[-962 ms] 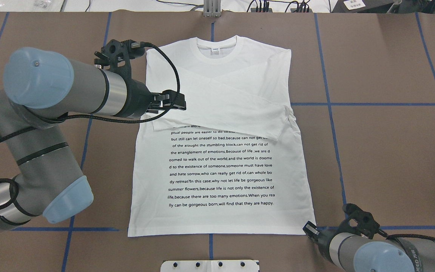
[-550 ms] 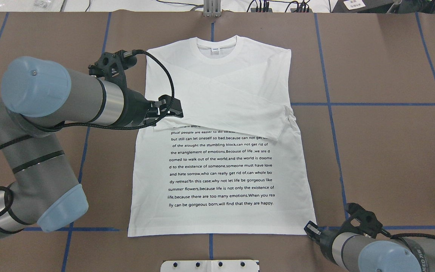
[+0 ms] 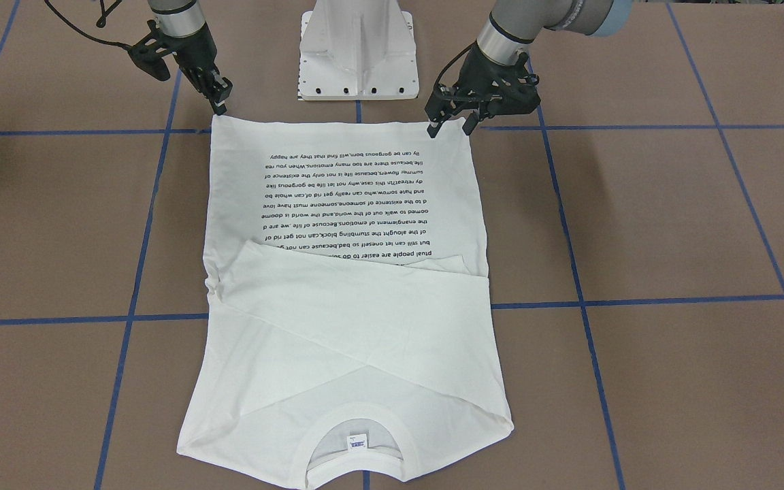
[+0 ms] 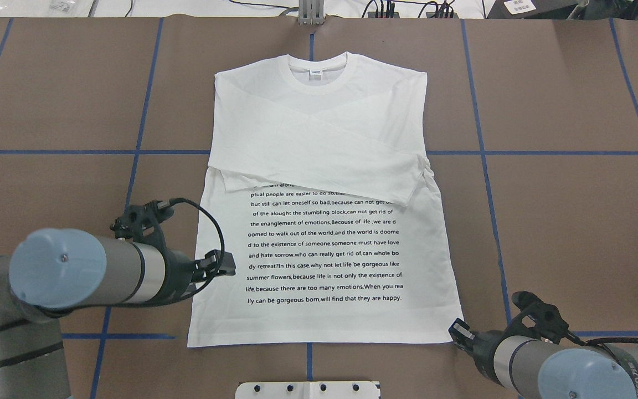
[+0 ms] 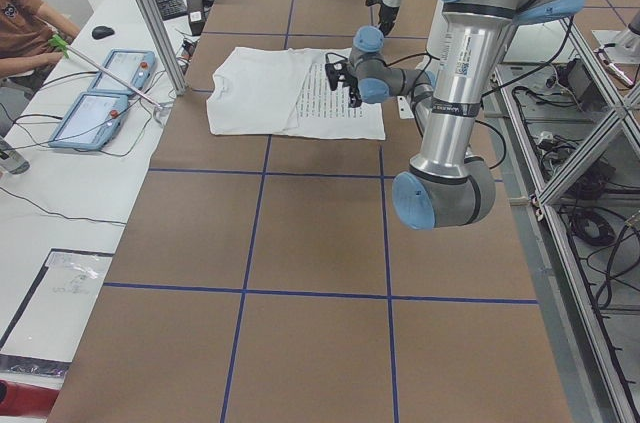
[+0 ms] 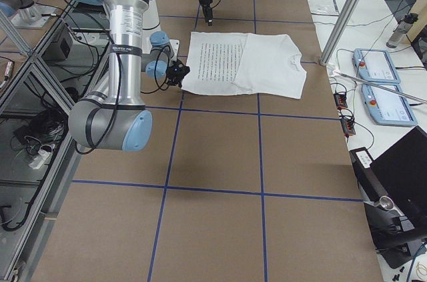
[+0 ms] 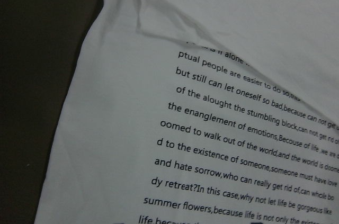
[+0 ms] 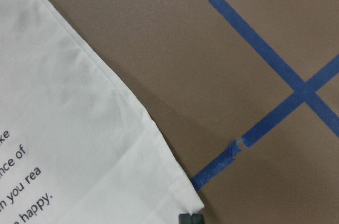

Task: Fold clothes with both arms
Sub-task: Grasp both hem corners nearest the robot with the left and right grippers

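Limp and light, the shirt (image 4: 324, 138) lies flat on the surface (image 4: 574, 221), best pinched, I judge, at its near hem corners; my left fingers (image 3: 432, 121) stand apart, my right fingers (image 3: 219, 102) are shut.

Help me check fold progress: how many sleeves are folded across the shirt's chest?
2. One sleeve runs from the shoulder on the robot's left to the T-shirt's opposite edge; the other sleeve starts at the right shoulder and crosses it. Neither sticks out sideways.
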Motion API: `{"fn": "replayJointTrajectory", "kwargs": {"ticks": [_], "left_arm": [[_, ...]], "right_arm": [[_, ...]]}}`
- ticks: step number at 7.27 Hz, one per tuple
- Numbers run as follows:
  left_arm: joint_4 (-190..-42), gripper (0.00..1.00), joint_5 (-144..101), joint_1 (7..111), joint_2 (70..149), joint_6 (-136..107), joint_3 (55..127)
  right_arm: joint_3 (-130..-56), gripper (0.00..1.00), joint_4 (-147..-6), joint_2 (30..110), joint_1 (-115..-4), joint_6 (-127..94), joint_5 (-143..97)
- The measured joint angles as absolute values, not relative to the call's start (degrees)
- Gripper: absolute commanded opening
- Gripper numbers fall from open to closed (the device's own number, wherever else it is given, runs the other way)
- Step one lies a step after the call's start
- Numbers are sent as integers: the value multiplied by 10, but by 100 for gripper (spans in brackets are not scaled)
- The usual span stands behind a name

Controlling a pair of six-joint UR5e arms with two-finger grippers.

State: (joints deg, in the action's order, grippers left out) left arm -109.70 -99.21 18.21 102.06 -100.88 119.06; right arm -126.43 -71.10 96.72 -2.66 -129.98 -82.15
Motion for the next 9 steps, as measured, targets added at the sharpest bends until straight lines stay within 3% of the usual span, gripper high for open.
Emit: {"fn": "replayJointTrajectory", "kwargs": {"ticks": [3,5,9], "left_arm": [[-1032,79,-970,119,1008,-1056,1189],[-1022,67,-969,100,1007,-1065,1176],[-1020,57,-968,95,1002,-1065,1165]], "right_arm": [[-1265,0,-711,967,-33,-1299,-821],[-1265,0,-711,968,-35,-1298,-820],[-1266,0,-712,970,-36,-1298,-820]]}}
